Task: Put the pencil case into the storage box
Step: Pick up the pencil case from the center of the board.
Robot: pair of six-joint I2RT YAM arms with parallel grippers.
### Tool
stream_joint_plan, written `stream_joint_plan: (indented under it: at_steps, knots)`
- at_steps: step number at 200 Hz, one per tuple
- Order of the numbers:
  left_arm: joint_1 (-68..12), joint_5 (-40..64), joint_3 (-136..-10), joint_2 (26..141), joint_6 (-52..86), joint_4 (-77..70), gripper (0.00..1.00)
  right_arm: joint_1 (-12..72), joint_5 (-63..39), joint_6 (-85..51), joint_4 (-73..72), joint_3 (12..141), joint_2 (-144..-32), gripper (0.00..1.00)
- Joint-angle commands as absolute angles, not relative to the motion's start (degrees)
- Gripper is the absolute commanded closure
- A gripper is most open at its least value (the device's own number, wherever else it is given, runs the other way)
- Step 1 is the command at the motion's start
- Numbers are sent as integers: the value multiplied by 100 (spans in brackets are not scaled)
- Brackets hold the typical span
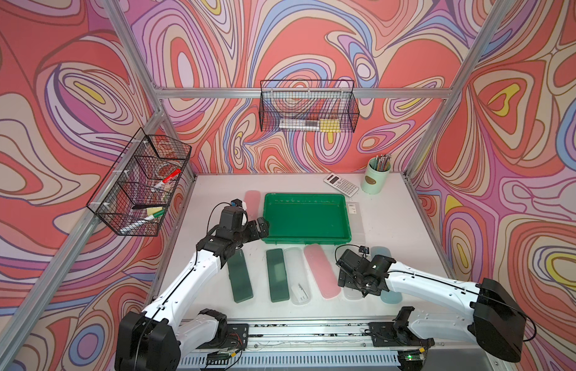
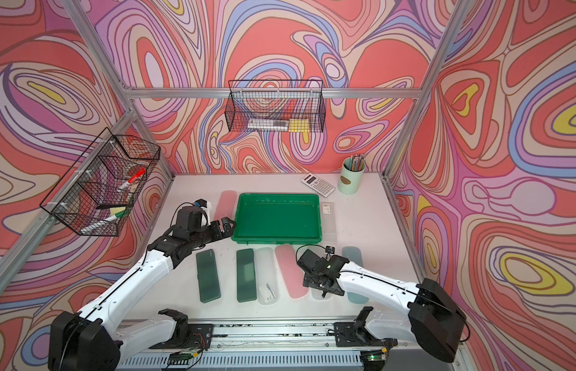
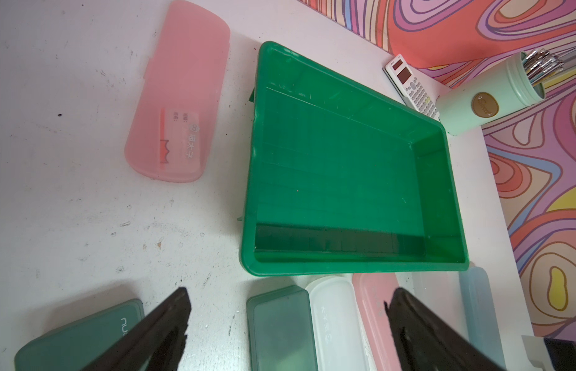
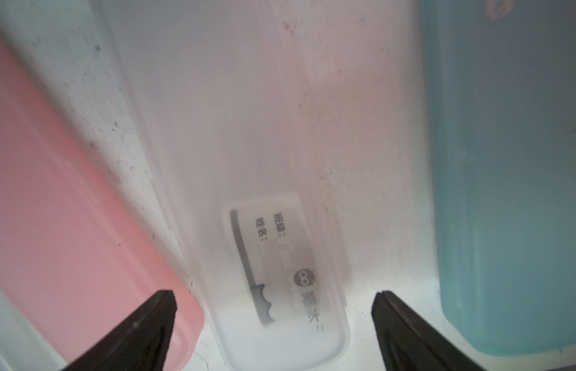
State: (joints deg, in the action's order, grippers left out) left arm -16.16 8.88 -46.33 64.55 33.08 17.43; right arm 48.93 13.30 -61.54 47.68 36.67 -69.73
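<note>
Meanwhile, the right gripper point(image 4: 274, 298) is pictured low over a frosted white pencil case point(image 4: 264, 144), its jaws spread wide with one black finger to each side of the case's rounded end. Nothing is grasped, and whether the tips touch the plastic cannot be told. The case is flanked by a pink pencil case point(image 4: 71, 208) and a pale blue pencil case point(image 4: 505, 160), all laid on the white table point(image 1: 392, 231).

In both top views this row is shown just in front of the storage box point(image 1: 306, 218) point(image 2: 277, 218). It is extended leftward by a clear pencil case point(image 1: 296, 276), a dark green pencil case point(image 1: 278, 274) and, set slightly apart, an outer dark green case point(image 1: 240, 276). A second pink case point(image 1: 252, 200) is laid just beside the box's left wall, and a labelled clear case point(image 1: 355, 218) beside its right.

The left gripper point(image 3: 288, 295) is held at the box's near left corner, jaws parted and empty. Contact with the rim cannot be judged.

A calculator point(image 1: 341, 184) and a mint cup of pencils point(image 1: 375, 180) are placed at the table's far right corner.
</note>
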Motion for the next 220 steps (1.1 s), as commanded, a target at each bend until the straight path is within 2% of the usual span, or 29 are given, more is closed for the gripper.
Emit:
stream_joint_plan:
  at_steps: [1, 40, 94, 136, 164, 220]
  knots:
    - [-1643, 912, -4654, 6427, 3367, 1758, 1, 4957, 1231, -6151, 4563, 3493, -6934, 2]
    - [-1644, 1069, -4537, 6335, 3473, 1555, 1, 5005, 1078, -6109, 4257, 3309, -7084, 2]
    - [-1644, 1063, -4577, 6263, 3532, 1556, 1, 5189, 1219, -6023, 4177, 3598, -7867, 5]
    - [-1644, 1116, -4612, 6232, 3604, 1554, 1, 5361, 1372, -6239, 4133, 3597, -8121, 12]
    - [-1644, 1100, -4649, 6205, 3522, 1585, 1, 5520, 1519, -6439, 4184, 3510, -8064, 23]
    - [-1644, 876, -4607, 5922, 3517, 1574, 1, 5932, 2031, -7233, 4908, 3681, -8030, 28]
